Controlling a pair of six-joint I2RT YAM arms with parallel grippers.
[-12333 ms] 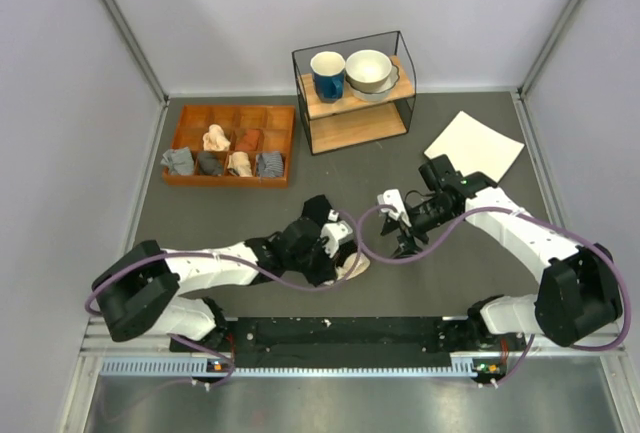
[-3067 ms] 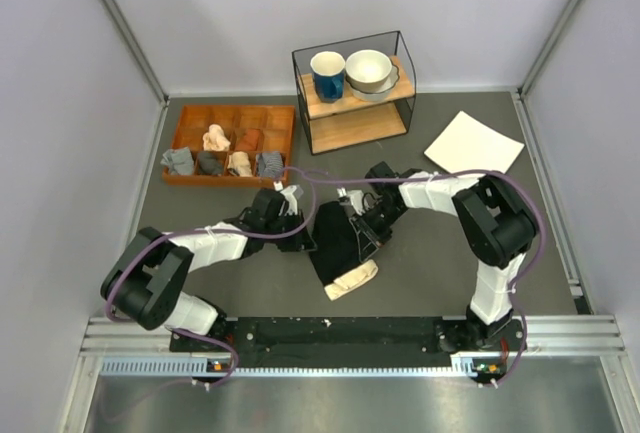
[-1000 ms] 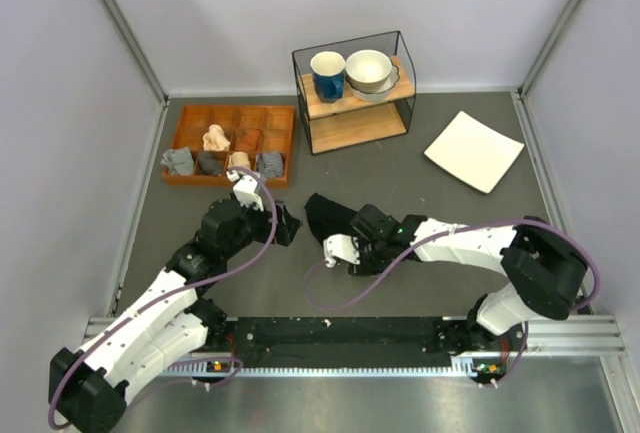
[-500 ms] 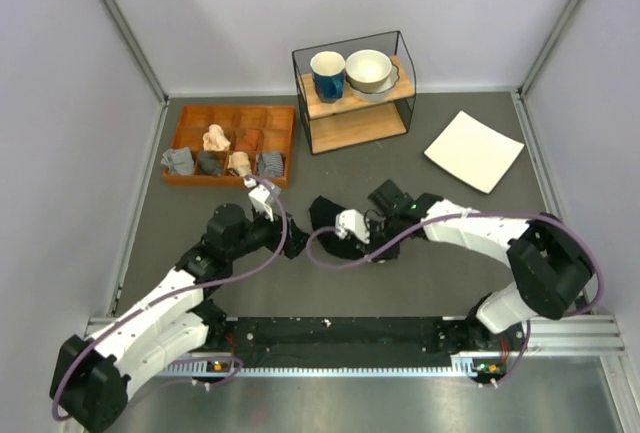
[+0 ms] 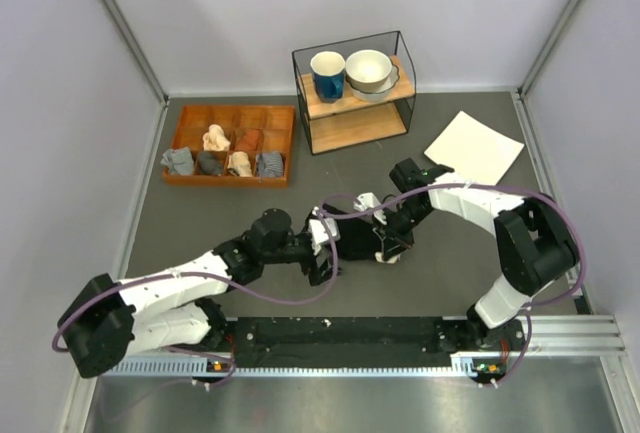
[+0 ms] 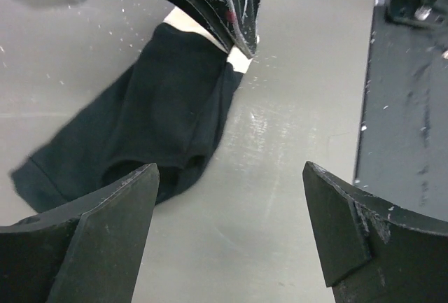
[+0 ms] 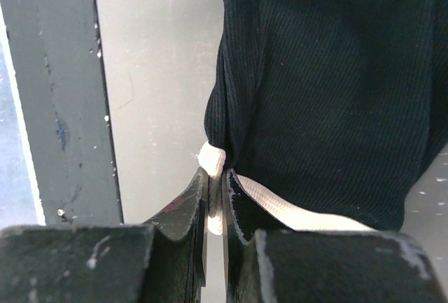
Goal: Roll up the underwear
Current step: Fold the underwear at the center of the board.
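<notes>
Underwear [image 5: 352, 235] lies bunched near table centre in the top view, with the wooden tray [image 5: 180, 175] at its 10 o'clock. Left wrist view: the left gripper [image 6: 231, 236] has its jaws wide apart over the grey table [image 6: 294, 142]. The garment spreads toward 10 o'clock, and the right gripper [image 6: 239, 40] is at 12 o'clock. Right wrist view: the right jaws are clamped on the cream waistband [image 7: 280, 210], with black fabric filling 1 o'clock.

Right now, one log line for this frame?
underwear: folded flat, unrolled | left gripper: open, facing it | right gripper: shut on waistband
</notes>
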